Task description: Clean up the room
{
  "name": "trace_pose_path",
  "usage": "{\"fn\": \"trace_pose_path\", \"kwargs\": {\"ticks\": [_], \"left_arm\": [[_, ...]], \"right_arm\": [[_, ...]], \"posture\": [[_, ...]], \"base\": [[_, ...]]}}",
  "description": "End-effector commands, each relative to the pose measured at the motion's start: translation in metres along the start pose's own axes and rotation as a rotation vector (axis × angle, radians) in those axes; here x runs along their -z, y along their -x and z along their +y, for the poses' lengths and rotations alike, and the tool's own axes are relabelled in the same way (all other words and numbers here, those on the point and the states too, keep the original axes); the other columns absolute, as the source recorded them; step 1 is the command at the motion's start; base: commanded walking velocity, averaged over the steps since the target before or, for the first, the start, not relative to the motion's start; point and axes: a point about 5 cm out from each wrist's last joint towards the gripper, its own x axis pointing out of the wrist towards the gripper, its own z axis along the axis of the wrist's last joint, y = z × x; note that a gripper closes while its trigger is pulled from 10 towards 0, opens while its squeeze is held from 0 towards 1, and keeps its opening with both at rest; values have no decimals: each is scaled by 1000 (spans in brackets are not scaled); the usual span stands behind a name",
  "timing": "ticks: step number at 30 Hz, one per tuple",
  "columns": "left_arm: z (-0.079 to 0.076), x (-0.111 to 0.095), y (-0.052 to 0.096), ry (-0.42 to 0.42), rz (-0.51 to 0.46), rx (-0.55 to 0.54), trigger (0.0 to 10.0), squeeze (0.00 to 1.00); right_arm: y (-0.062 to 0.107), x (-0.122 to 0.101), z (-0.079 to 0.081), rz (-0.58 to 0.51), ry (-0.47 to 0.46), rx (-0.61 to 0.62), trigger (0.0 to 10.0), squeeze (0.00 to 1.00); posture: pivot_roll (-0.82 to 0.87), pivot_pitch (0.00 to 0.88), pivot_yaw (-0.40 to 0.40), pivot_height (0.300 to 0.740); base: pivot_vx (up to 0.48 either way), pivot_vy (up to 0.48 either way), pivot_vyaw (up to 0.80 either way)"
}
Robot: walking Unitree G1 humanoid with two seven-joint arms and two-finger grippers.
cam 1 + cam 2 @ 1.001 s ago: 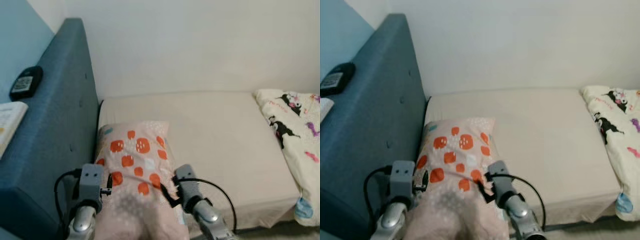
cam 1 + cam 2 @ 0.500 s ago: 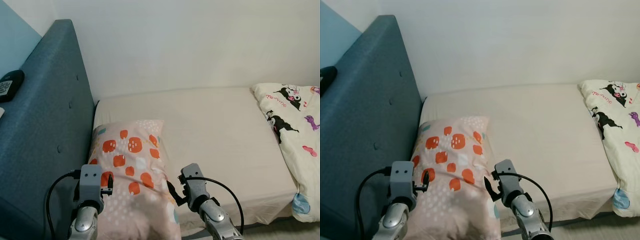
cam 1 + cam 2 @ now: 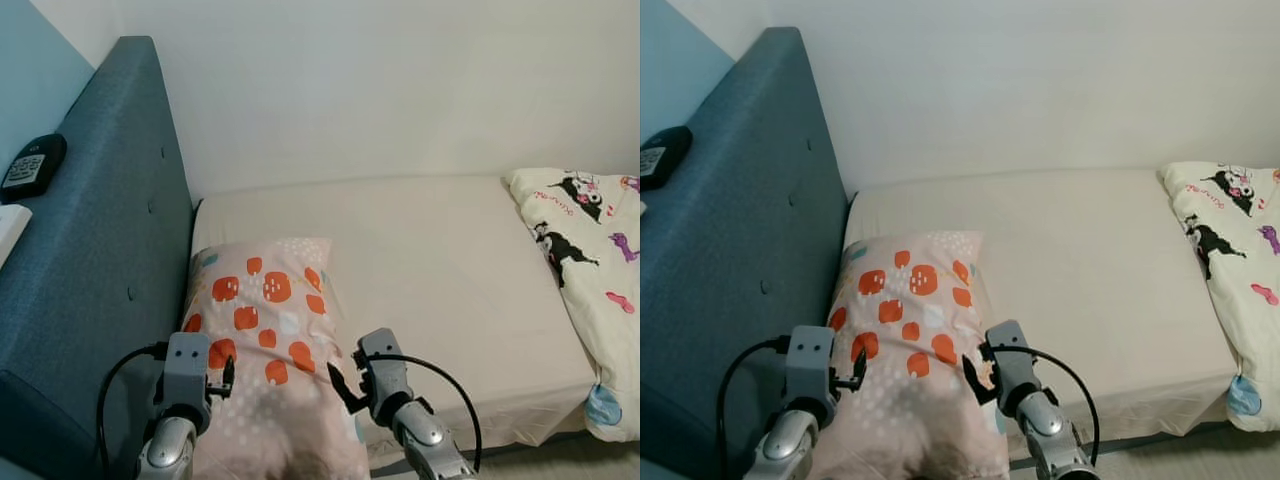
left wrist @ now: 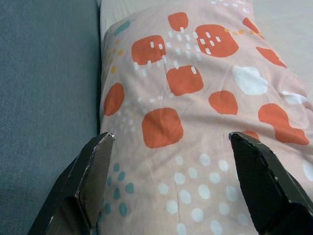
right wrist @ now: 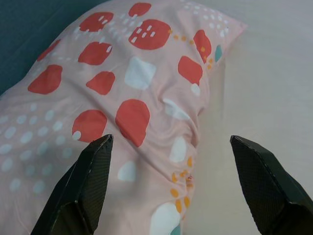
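Flanking the spotted pillow (image 3: 262,330) at lower centre, left gripper (image 4: 171,183) and right gripper (image 5: 171,188) both spread, clear of it as it lies beside the blue headboard (image 3: 100,250).

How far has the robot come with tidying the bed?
Done: the pillow lies on the mattress beside the headboard.
In hand: the left gripper and right gripper are open at its near end.
Left: the cartoon blanket lies bunched.

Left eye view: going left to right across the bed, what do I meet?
Blue padded fabric headboard → pink pillow with orange patches → bare cream mattress sheet → white cartoon-print blanket.
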Motion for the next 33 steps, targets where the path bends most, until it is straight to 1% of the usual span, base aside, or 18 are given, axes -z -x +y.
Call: {"fn": "trace_pose_path", "kwargs": {"ticks": [1, 3, 10, 11, 13, 16, 23, 30, 33], "left_arm": [[3, 2, 3, 5, 2, -16, 10000, 0], [3, 2, 3, 7, 4, -31, 10000, 0], [2, 3, 2, 12, 23, -36, 10000, 0], [2, 4, 2, 38, 30, -41, 10000, 0], [2, 4, 2, 50, 38, -46, 10000, 0], [3, 4, 2, 39, 35, -49, 10000, 0], [4, 4, 1, 44, 44, -54, 10000, 0], [3, 6, -1, -3, 56, -33, 10000, 0], [2, 4, -2, -2, 45, -26, 10000, 0]], "right_arm": [[3, 6, -1, 15, -29, 13, 10000, 0], [4, 6, 0, 14, -30, 13, 10000, 0], [4, 5, -1, 15, -30, 10, 10000, 0], [4, 5, -1, 18, -30, 11, 10000, 0], [4, 6, -2, 20, -30, 12, 10000, 0], [4, 7, -2, 25, -31, 13, 10000, 0], [4, 7, -3, 31, -34, 13, 10000, 0], [4, 7, -5, 33, -33, 15, 10000, 0], [5, 7, -6, 33, -33, 16, 10000, 0]], "posture": [[36, 71, -48, 729], [34, 72, -49, 729], [31, 74, -50, 729], [30, 76, -50, 729], [31, 76, -51, 729], [31, 77, -51, 729], [30, 80, -50, 729], [29, 83, -50, 729], [26, 90, -52, 729]], "base": [[0, 0, 0], [0, 0, 0], [0, -460, 0], [0, 0, 0], [0, 0, 0], [0, 0, 0], [0, 0, 0], [0, 0, 0], [0, 0, 0]]}}
